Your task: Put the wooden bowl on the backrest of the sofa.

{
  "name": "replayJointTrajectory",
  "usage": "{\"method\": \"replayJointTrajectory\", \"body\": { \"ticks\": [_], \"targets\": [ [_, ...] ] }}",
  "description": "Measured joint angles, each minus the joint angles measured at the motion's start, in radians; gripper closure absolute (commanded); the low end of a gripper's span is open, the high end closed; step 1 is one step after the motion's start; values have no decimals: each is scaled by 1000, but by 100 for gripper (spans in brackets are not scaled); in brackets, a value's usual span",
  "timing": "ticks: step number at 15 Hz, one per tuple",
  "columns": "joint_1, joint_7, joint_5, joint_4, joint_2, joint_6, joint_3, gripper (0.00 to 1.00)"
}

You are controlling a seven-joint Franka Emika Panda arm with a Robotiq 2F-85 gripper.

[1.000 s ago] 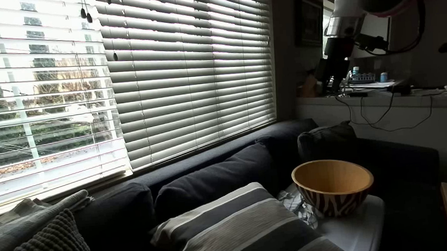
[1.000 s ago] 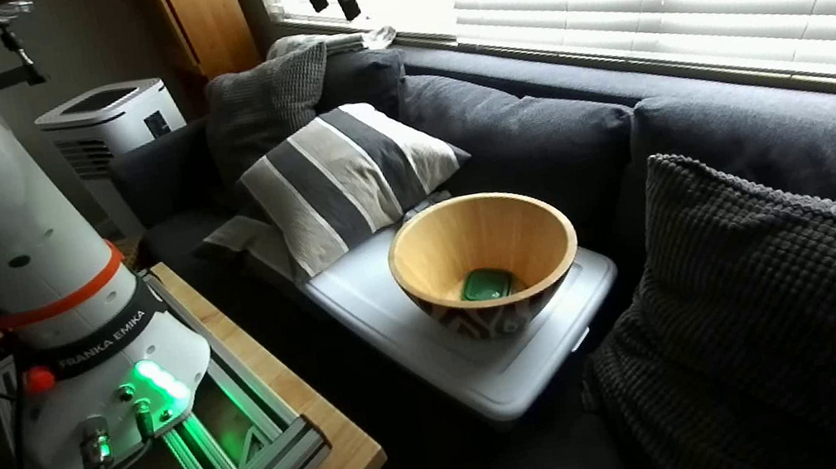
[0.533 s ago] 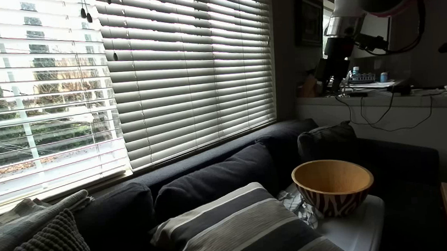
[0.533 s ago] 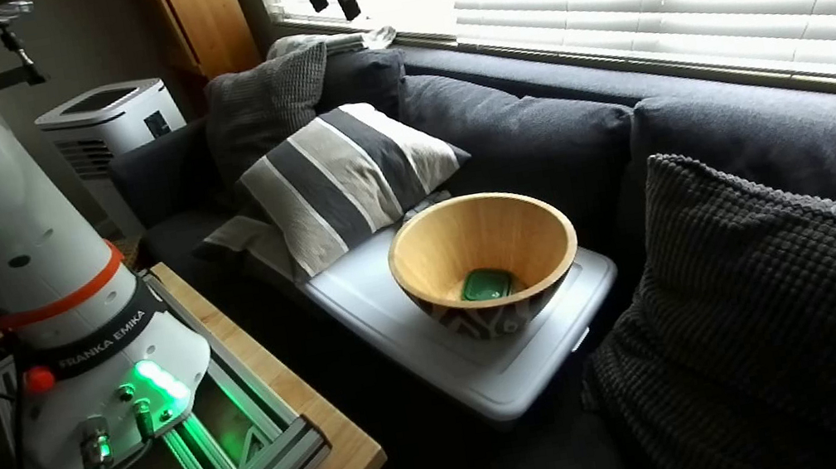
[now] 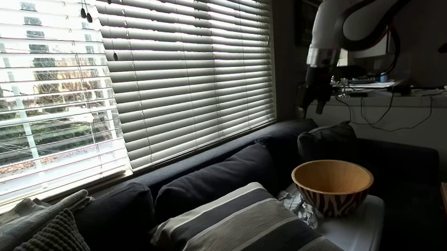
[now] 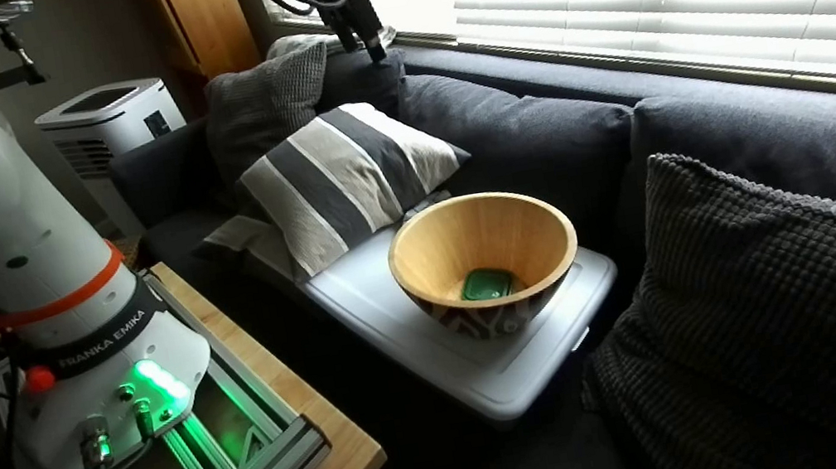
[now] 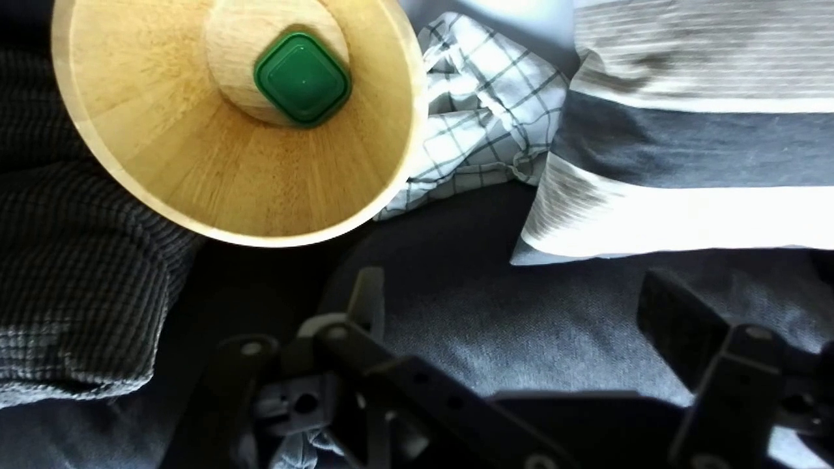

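Observation:
The wooden bowl [image 5: 332, 179] stands upright on a grey plastic bin lid on the sofa seat. It also shows in an exterior view [image 6: 481, 237] and at the upper left of the wrist view [image 7: 247, 176]. A small green square thing [image 6: 486, 284] lies inside it. The backrest of the sofa [image 6: 493, 73] runs under the window, and its flat top shows in an exterior view [image 5: 209, 152]. My gripper [image 5: 311, 112] hangs in the air, apart from the bowl. In the wrist view the gripper [image 7: 524, 312] is open and empty over dark sofa cushions.
A striped cushion [image 6: 349, 170] leans beside the bowl. A checked cloth [image 7: 488, 111] lies between them. A ribbed grey pillow [image 6: 776, 320] is on the bowl's far side from the striped cushion. Window blinds [image 5: 196, 72] rise just behind the backrest. The grey bin lid [image 6: 360, 294] carries the bowl.
The arm and gripper have moved down, leftward in one exterior picture and slightly rightward in another. Most of this motion came in the last half second. The bowl has not moved.

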Motion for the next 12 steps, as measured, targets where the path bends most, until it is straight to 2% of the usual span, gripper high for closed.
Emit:
{"method": "replayJointTrajectory", "body": {
  "ticks": [4,7,9,12],
  "targets": [
    [-16,128,-126,56,235,125,16,0],
    [-8,251,-247,124,411,180,-6,0],
    [31,321,-304,183,527,206,-47,0],
    [130,401,-329,281,684,218,-129,0]
  ]
}}
